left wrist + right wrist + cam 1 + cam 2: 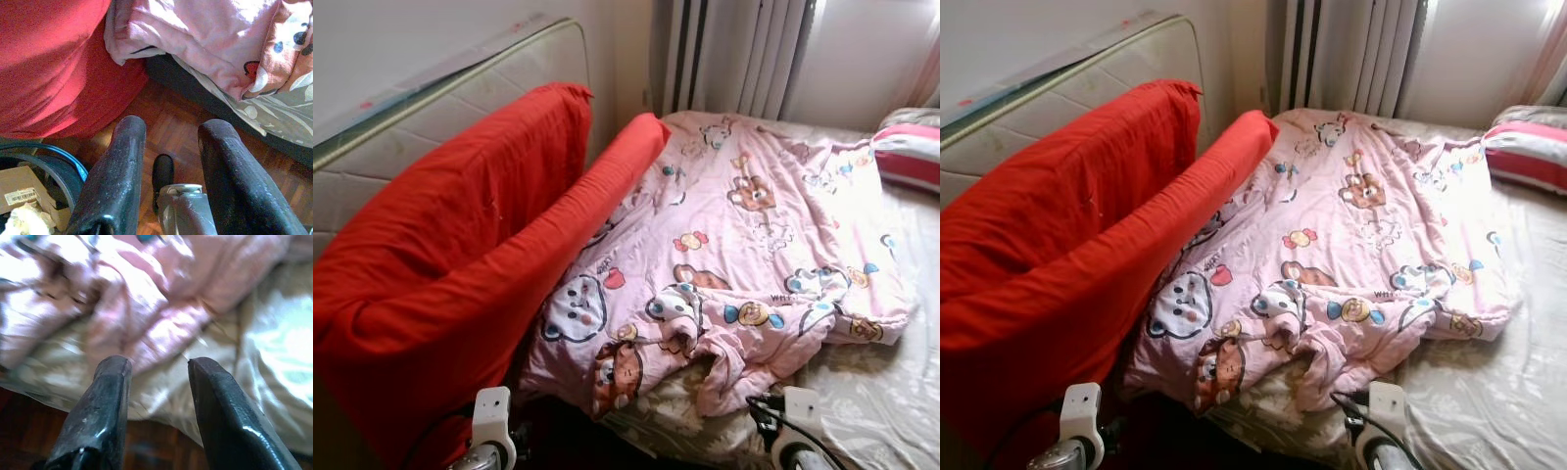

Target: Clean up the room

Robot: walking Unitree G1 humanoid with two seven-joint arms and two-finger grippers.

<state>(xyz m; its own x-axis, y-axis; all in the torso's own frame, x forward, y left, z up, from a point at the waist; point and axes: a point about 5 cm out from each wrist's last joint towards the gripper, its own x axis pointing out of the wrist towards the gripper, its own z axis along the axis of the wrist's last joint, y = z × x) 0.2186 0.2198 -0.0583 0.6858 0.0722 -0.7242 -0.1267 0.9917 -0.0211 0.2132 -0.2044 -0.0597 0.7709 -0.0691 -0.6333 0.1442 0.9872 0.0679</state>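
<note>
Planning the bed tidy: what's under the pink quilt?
The pale patterned sheet shows beneath the pink quilt along its near and right edges. Anything else under it is covered.

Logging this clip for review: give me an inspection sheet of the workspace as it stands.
Surface: bed with pale floral sheet.
Job's things: pink cartoon quilt spread, near edge bunched.
Clutter: red cushions leaning at the bed's left side; cardboard box in a black bin.
Grippers: left gripper open above wood floor; right gripper open, facing the quilt's edge.
Cables: black cable at the right wrist.
Surroundings: curtains, striped pillow.
</note>
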